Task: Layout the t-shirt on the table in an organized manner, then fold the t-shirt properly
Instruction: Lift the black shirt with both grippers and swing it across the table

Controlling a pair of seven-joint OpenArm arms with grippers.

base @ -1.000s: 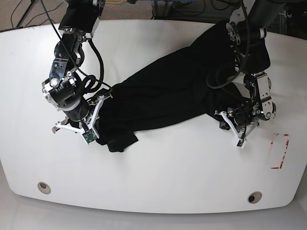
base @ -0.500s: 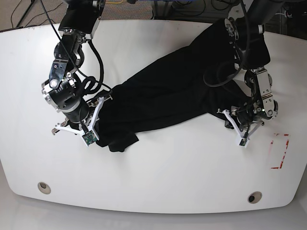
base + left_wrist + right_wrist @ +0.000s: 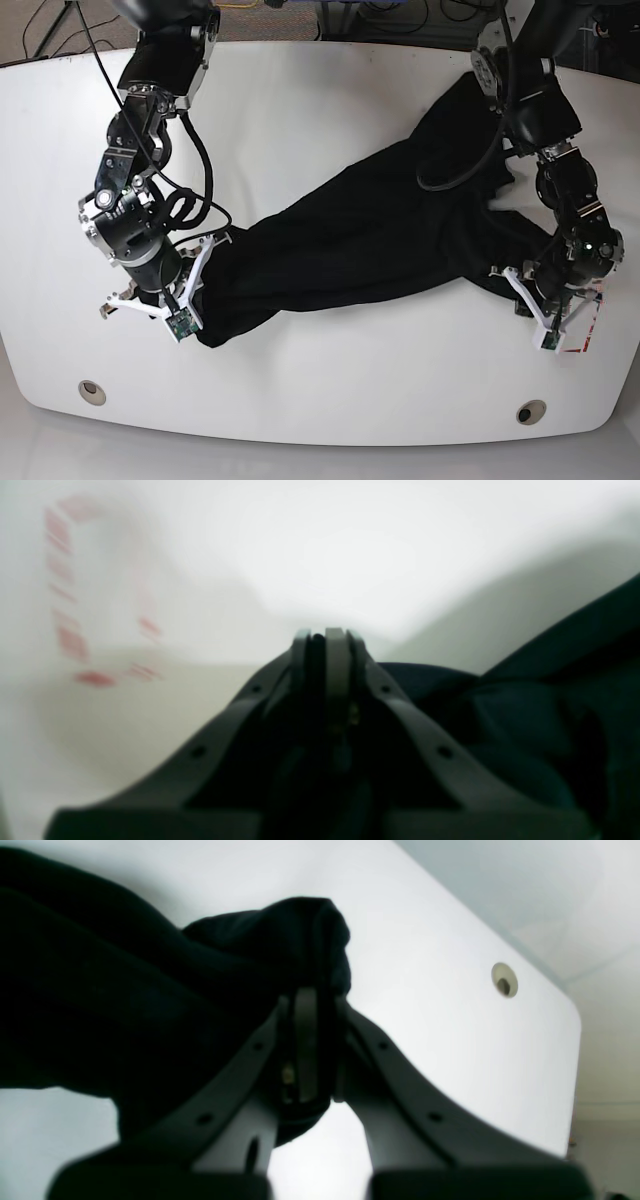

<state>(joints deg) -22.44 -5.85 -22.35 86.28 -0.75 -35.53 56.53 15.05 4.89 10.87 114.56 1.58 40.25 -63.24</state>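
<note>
The black t-shirt (image 3: 350,240) lies stretched in a long diagonal band across the white table (image 3: 330,400), from the front left to the back right. My right gripper (image 3: 190,322) is shut on the shirt's front-left end. In the right wrist view its fingers (image 3: 306,1040) pinch bunched black cloth (image 3: 125,990). My left gripper (image 3: 540,318) is shut on the shirt's front-right corner, beside the red mark. The left wrist view shows its fingertips (image 3: 336,645) pressed together, with dark cloth (image 3: 550,705) trailing to the right.
A red-outlined rectangle mark (image 3: 588,322) (image 3: 75,630) sits just right of the left gripper, near the table's right edge. Two round grommet holes (image 3: 92,391) (image 3: 531,411) lie near the front edge; one hole (image 3: 504,980) shows in the right wrist view. Cables hang behind the table.
Both grippers have pulled toward the table's front, the left one also rightward to the red mark. The shirt has been dragged along and is stretched longer and flatter.
</note>
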